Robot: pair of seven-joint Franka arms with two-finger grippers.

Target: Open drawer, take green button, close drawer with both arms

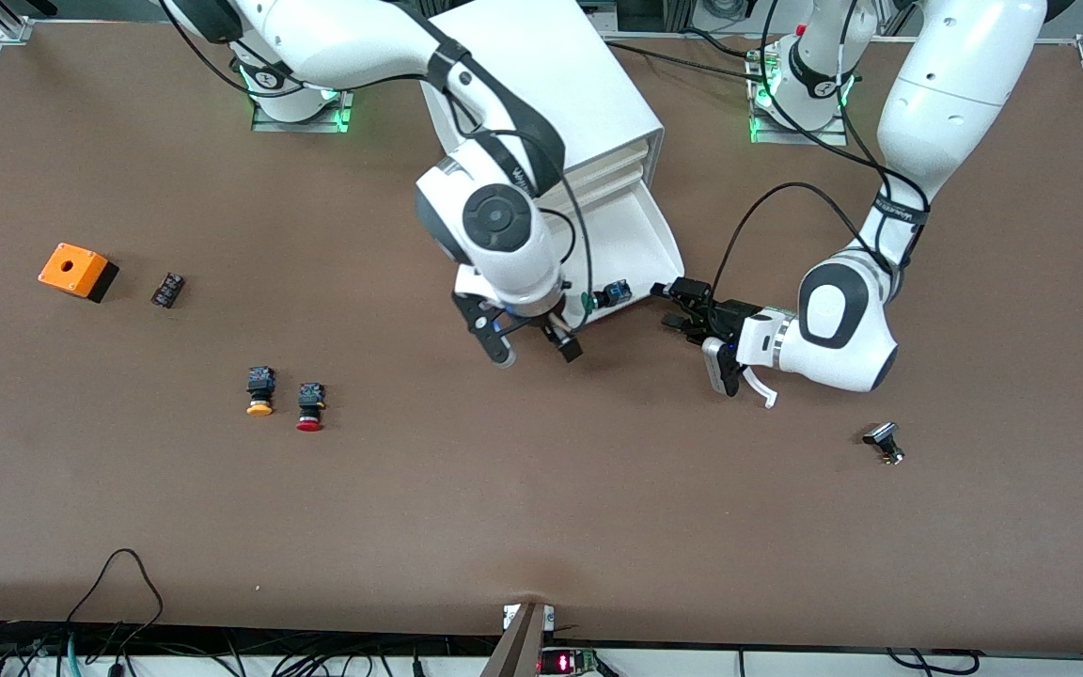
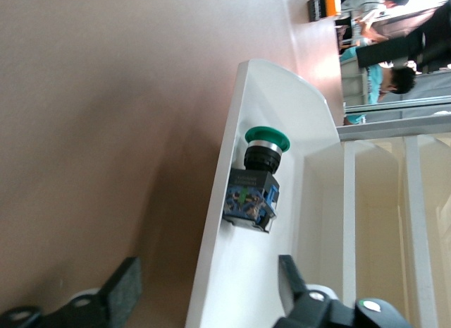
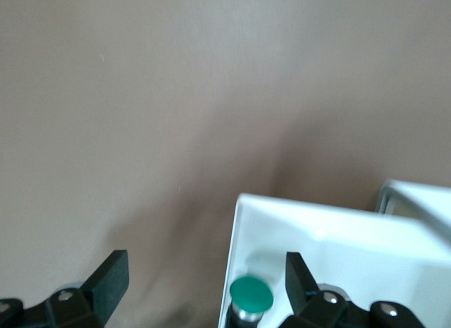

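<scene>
The white cabinet (image 1: 541,85) stands between the arm bases. Its lowest drawer (image 1: 637,226) is pulled out toward the front camera. The green-capped button (image 1: 603,297) lies on its side in the drawer, close to the drawer's front. My right gripper (image 1: 536,351) is open and empty over the drawer's front edge; in the right wrist view (image 3: 204,271) the green cap (image 3: 251,294) sits between its fingers. My left gripper (image 1: 671,307) is open at the drawer's front corner toward the left arm's end. In the left wrist view (image 2: 206,286) it straddles the drawer front (image 2: 232,222), short of the button (image 2: 254,187).
An orange box (image 1: 77,271) and a small black part (image 1: 167,289) lie toward the right arm's end. An orange-capped button (image 1: 259,391) and a red-capped button (image 1: 310,407) lie nearer the front camera. A small black-and-silver part (image 1: 885,443) lies toward the left arm's end.
</scene>
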